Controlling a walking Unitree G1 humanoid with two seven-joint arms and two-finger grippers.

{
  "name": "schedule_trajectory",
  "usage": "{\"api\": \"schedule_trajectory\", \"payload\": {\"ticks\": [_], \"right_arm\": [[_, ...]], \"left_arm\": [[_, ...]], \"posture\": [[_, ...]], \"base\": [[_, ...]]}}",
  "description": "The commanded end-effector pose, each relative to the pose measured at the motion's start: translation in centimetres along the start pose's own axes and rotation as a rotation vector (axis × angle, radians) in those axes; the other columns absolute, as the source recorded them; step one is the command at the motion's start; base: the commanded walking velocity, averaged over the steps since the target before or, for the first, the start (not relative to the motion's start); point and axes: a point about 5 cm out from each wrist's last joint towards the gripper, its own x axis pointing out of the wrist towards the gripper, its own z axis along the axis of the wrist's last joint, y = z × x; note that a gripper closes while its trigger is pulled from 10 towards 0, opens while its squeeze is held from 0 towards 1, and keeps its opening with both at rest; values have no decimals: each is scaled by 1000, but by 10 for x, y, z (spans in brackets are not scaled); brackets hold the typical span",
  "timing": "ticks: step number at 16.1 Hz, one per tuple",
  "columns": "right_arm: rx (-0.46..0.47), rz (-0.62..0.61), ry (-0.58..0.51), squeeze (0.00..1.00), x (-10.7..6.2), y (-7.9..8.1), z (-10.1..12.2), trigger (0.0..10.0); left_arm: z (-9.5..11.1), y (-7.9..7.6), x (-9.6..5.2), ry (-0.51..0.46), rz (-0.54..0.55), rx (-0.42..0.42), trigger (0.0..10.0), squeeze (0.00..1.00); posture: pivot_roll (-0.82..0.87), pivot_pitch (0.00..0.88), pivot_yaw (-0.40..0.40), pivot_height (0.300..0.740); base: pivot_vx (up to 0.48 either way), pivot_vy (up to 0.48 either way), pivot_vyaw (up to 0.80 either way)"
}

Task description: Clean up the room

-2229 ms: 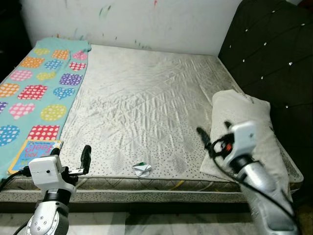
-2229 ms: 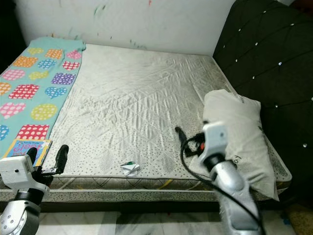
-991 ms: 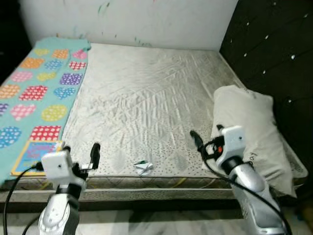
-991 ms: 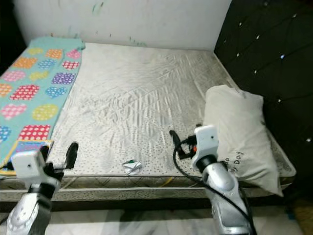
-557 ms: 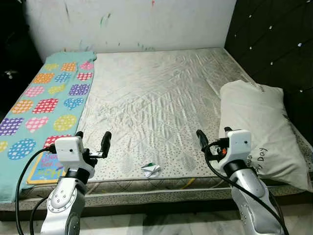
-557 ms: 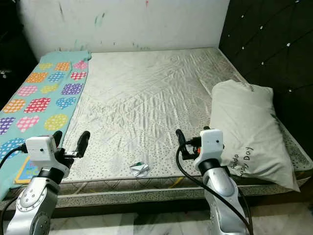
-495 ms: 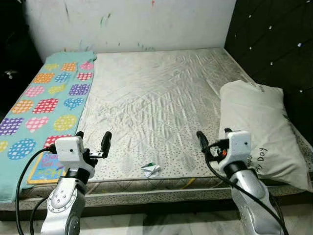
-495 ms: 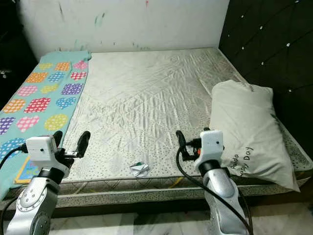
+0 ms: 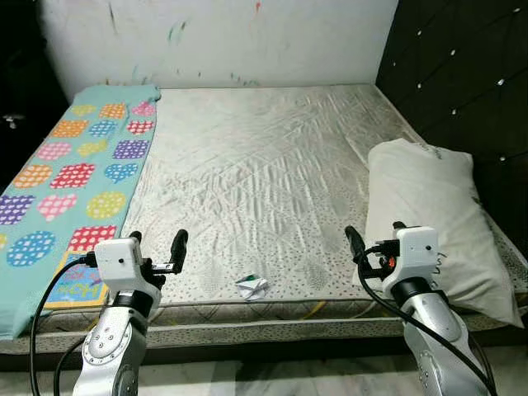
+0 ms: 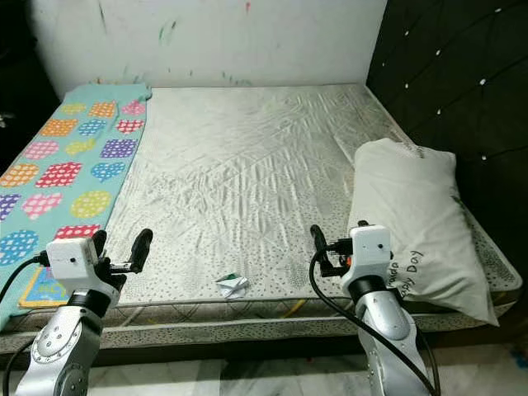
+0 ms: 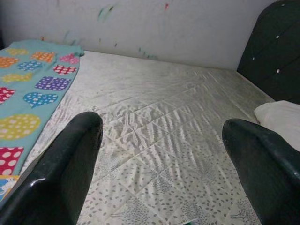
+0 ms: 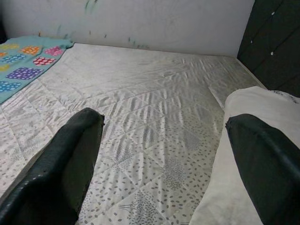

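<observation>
Facing the side of a bed [image 9: 264,165], the robot holds both arms up at the near edge of the mattress. Its left gripper [image 9: 157,246] sits above the near left corner with its two black fingers [image 11: 61,173] spread wide and nothing between them; the right gripper [image 9: 371,239] hovers at the near right, fingers [image 12: 65,164] likewise far apart and empty, just beside the near end of a pillow [image 9: 433,214]. That white pillow lies along the bed's right side, by a dark tufted headboard [image 9: 462,74], with small dark lettering near its lower end. A scrap of crumpled paper [image 9: 252,285] — white with a touch of green — rests on the pale quilted mattress close to the near edge, between the two grippers and touching neither. Down the left side stretches a turquoise blanket [image 9: 70,165] patterned with coloured hearts, and a thin colourful book [image 9: 78,279] lies on its near end — just behind the left gripper. A white wall [image 9: 223,37] smudged with paint marks stands behind the bed.
</observation>
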Motion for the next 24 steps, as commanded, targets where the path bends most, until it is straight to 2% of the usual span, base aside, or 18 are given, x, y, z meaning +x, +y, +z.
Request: {"api": "schedule_trajectory", "payload": {"ticks": [1, 7, 10, 15, 19, 24], "right_arm": [[2, -4, -5, 0, 2, 1, 3, 10000], [3, -9, -6, 0, 3, 0, 4, 10000], [-2, -2, -2, 0, 6, -1, 4, 10000], [-11, 11, -6, 0, 13, 0, 6, 10000], [-13, 21, -6, 0, 14, 3, 6, 10000], [-27, 22, -6, 0, 15, 1, 7, 10000]], "left_arm": [[-1, 4, -1, 4, 11, 8, 10000, 0], [-2, 1, 2, 9, -11, 3, 10000, 0], [-5, 2, 1, 22, -15, -22, 10000, 0], [-2, 2, 1, 10, -9, -16, 10000, 0], [1, -4, 2, -6, -66, -21, 10000, 0], [1, -7, 3, -6, -85, -31, 10000, 0]], "posture": [[-84, 0, 7, 740], [-86, 0, 3, 740], [-82, 0, -8, 740], [-74, 7, -17, 740], [-81, 16, -20, 740], [-89, 19, -20, 740]], "base": [[0, 0, 0], [0, 0, 0], [0, 0, 0], [0, 131, 0], [0, 0, 0], [0, 0, 0]]}}
